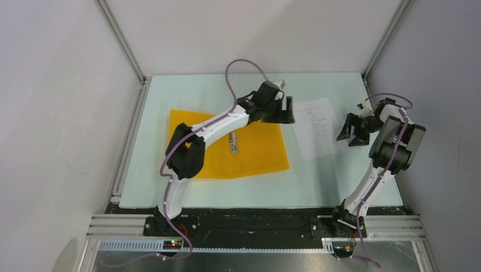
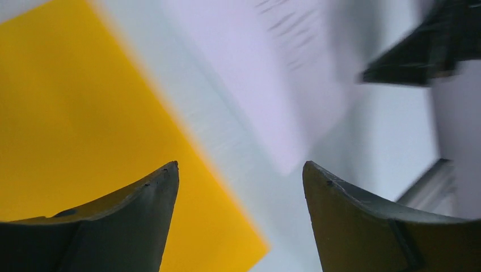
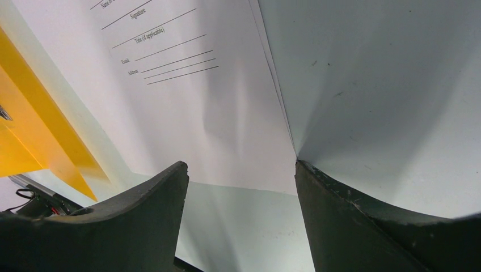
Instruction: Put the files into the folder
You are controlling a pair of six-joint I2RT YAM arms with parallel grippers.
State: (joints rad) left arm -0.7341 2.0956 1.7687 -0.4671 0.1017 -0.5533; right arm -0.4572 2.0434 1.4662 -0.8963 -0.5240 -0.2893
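The left pincer (image 1: 286,111) is held spread and empty over the right edge of the folder (image 1: 258,153), the right pincer (image 1: 351,134) likewise spread beside the sheets (image 1: 317,129) lying just right of it; pinching them is judged next.

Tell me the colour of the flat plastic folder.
It is an orange-yellow flat plastic folder, clearest in the top external view.
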